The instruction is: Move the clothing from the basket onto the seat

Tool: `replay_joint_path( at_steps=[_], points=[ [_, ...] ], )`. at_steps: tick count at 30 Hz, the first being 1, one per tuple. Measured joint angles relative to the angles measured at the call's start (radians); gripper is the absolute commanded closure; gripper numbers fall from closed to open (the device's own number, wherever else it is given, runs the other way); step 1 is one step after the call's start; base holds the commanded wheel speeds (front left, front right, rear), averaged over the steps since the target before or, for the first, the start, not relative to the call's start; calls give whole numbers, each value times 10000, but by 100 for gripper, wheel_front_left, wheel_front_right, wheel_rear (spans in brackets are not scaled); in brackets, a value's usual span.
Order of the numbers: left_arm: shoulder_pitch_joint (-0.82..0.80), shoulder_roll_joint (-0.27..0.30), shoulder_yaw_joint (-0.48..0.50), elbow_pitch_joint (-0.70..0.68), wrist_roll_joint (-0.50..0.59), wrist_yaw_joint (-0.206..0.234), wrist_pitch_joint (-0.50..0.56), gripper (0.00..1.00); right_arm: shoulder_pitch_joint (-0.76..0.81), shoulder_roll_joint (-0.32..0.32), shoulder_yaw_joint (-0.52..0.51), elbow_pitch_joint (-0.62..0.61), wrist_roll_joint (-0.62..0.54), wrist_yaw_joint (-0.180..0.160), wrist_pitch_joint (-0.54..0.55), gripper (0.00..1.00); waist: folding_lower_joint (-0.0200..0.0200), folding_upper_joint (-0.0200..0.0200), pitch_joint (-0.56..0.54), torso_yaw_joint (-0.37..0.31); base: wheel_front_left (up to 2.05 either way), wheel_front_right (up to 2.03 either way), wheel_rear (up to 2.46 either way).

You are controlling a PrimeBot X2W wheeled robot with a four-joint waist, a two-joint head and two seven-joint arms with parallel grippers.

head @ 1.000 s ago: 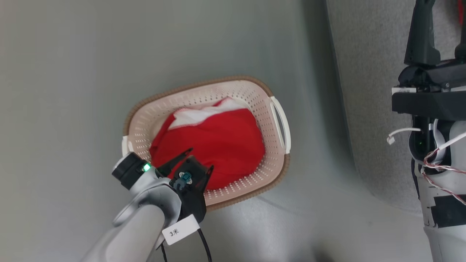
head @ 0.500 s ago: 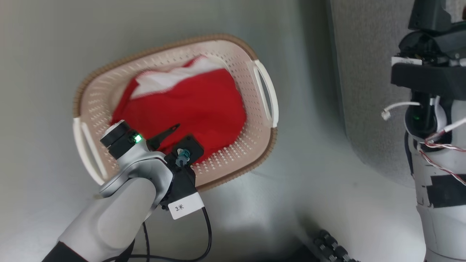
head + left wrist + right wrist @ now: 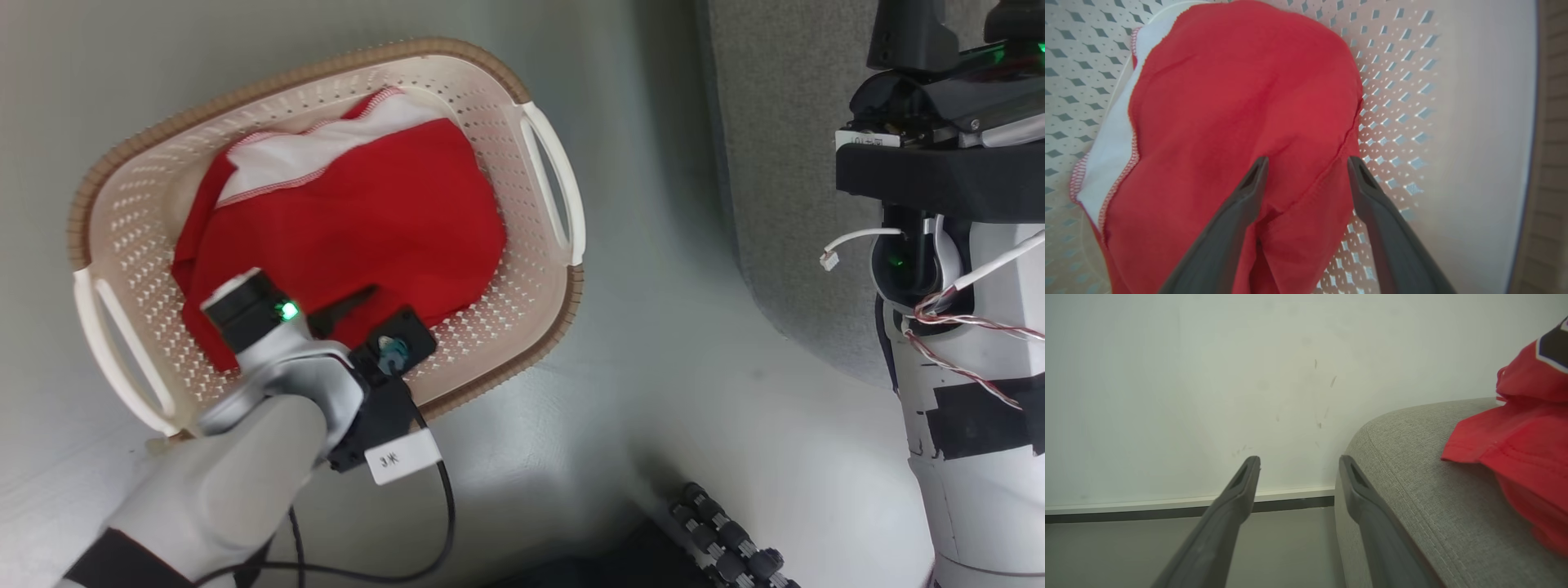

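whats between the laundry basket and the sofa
Bare pale grey floor: in the head view nothing lies on the stretch between the cream perforated plastic basket and the grey woven-fabric sofa.

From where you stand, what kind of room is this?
Likely a living room or home-style test space: a grey fabric sofa, a laundry basket holding red clothing on a pale floor, and a plain wall with a skirting board.

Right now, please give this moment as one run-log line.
left gripper: open, over red garment in basket | right gripper: open, empty, near seat | jersey: on seat
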Motion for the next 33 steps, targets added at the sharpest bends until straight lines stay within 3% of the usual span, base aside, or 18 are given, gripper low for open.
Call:
replay_joint_path(
  at_steps=[13, 16, 17, 33],
  points=[
    [-373, 128, -140, 790, -230, 0, 4, 0, -145, 128, 44, 383, 86, 104, -98, 0, 0, -1, 266, -422, 0, 0, 0],
    [-438, 117, -155, 909, -382, 0, 0, 81, -157, 136, 42, 464, 86, 109, -134, 0, 0, -1, 281, -461, 0, 0, 0],
    [-490, 104, -171, 924, -410, 0, -13, 100, -158, 140, 38, 504, 86, 109, -142, 0, 0, -1, 278, -467, 0, 0, 0],
    [-571, -708, -117, 972, -1064, 0, -1390, 100, -146, 134, -25, 1221, -40, 267, -173, 0, 0, -1, -473, -133, 0, 0, 0]
  ],
)
